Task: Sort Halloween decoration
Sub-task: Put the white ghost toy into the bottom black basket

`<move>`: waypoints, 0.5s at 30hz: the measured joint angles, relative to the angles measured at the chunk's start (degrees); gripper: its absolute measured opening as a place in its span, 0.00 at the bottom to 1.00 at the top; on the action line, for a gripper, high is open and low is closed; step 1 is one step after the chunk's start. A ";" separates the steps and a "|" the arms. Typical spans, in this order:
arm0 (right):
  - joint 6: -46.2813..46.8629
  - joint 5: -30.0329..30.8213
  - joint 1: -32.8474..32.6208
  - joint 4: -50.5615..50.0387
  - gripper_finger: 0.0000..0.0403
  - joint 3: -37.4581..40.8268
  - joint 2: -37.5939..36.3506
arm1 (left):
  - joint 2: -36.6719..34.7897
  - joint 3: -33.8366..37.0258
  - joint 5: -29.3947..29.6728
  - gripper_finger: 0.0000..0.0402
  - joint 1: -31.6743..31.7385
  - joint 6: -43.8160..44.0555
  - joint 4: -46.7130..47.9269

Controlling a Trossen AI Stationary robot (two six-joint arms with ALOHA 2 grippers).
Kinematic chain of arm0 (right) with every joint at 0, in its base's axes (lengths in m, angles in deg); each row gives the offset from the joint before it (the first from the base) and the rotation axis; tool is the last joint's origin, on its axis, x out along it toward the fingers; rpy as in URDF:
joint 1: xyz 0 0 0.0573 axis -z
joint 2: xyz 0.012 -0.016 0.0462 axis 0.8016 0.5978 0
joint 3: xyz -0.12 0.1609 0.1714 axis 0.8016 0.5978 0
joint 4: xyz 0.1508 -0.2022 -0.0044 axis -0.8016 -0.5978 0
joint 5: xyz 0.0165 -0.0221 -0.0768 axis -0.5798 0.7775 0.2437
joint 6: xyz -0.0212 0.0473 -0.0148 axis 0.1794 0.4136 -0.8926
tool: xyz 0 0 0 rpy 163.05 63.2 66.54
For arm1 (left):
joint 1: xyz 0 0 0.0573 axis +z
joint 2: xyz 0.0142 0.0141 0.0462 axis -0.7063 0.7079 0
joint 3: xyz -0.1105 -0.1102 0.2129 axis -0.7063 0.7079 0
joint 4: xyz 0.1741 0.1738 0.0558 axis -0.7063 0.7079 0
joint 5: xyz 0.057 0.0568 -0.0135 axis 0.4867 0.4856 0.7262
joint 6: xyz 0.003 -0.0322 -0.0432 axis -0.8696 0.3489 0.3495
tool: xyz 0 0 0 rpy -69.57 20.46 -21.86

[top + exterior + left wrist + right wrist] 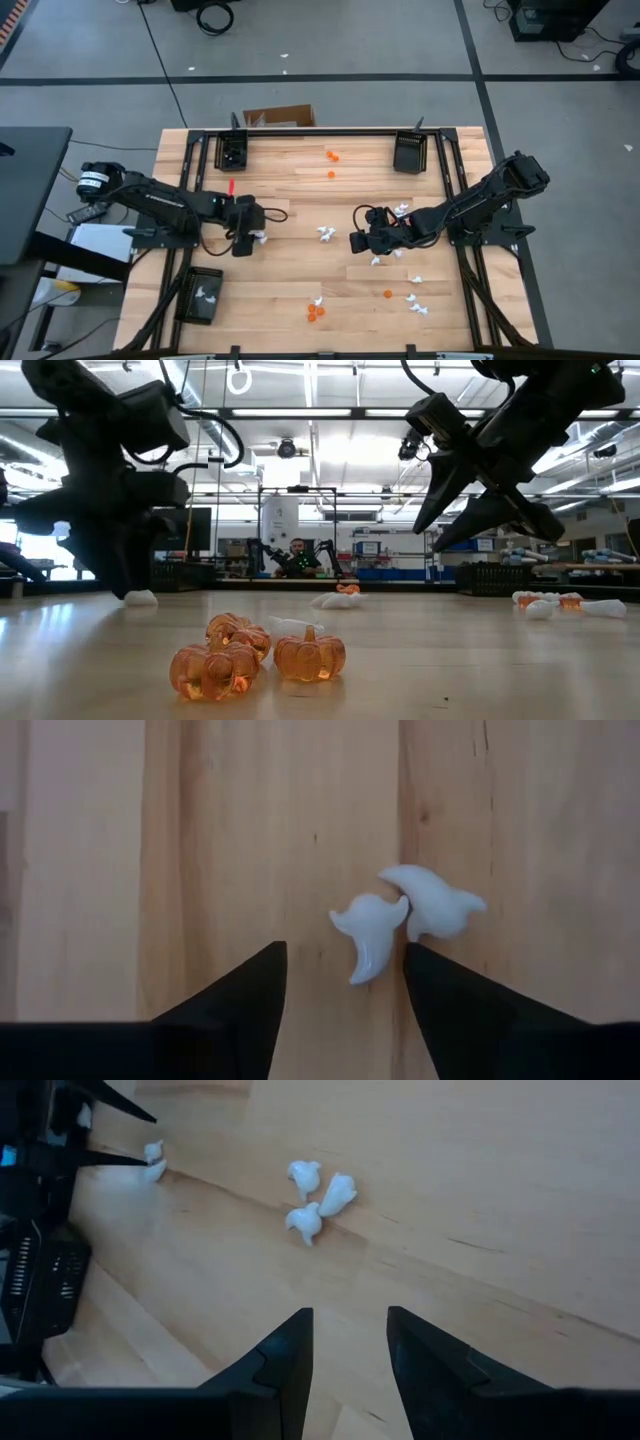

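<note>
While the left gripper (345, 985) hangs low over the left-centre of the wooden table (300, 200), I see its fingers spread with nothing between them. Two white ghosts (405, 920) lie touching each other just ahead of its fingertips, one partly in line with the gap and almost against one finger, neither pinched.

I find the right gripper (350, 1355) raised above the table right of centre, its fingers apart and gripping nothing. Three more white ghosts (318, 1200) sit bunched on the wood ahead of it.

I note further white pieces (415, 298) scattered toward the right front, three orange pumpkins (255, 655) clustered near the front edge, and three orange pieces (331, 164) toward the rear. Two white pieces lie in the front-left black tray (186, 308). Two further black trays (408, 165) stand at the rear.
</note>
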 joint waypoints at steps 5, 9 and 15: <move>0.03 0.02 0.20 -0.03 0.34 0.00 0.00 | -0.07 2.43 -0.17 0.46 -0.01 -2.60 -5.32; 0.14 -0.02 0.78 -0.02 0.34 0.00 0.00 | 0.00 2.62 0.04 0.43 -0.02 -3.11 -8.71; 0.46 -0.51 1.47 0.04 0.34 0.00 0.00 | 0.00 2.62 0.04 0.39 0.09 -6.69 -6.53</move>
